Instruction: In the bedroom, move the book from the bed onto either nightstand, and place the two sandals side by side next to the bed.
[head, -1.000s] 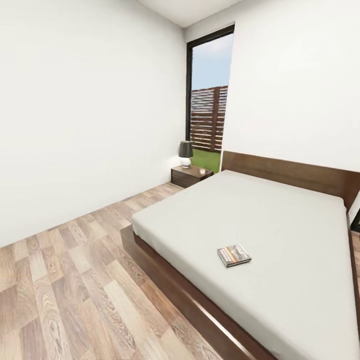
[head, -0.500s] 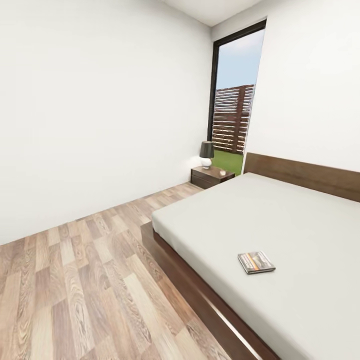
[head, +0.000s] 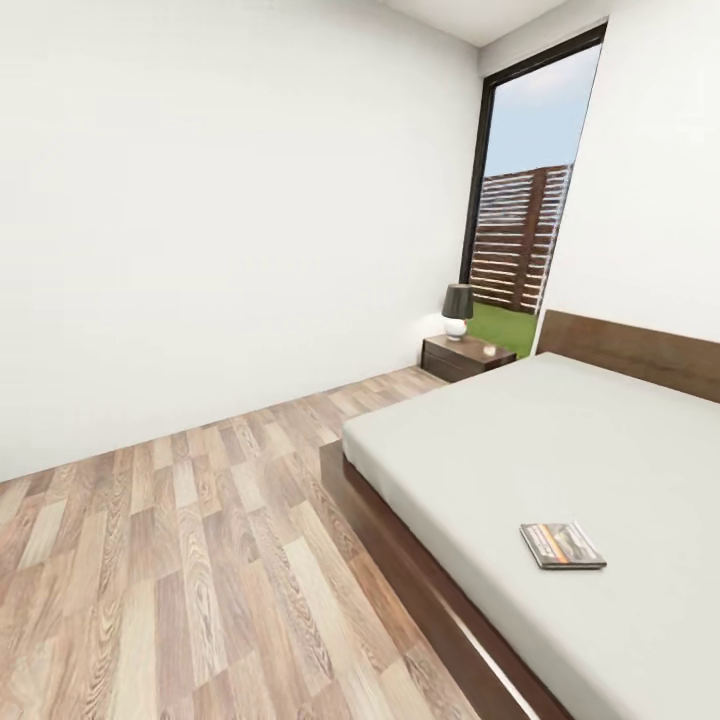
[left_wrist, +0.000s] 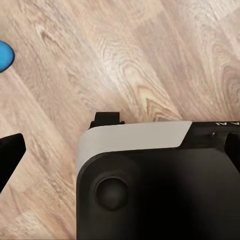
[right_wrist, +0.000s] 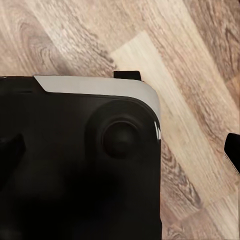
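Head view, near to far: wood-plank floor (head: 180, 560) at 7 o'clock, bed (head: 560, 460) at 4 o'clock. The book (head: 562, 545) lies flat on the mattress near its left edge. Beyond, at 2 o'clock, the nightstand (head: 466, 357) carries a dark-shaded lamp (head: 457, 310) before the window (head: 525, 200).

Left wrist view adds a sliver of blue sandal (left_wrist: 5, 56) on the floor beside the robot's dark base (left_wrist: 160, 185). Either end effector's opening: cannot tell.

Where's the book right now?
In the head view the book lies flat on the bed, low on the right and near its floor-side edge, far from the nightstand.
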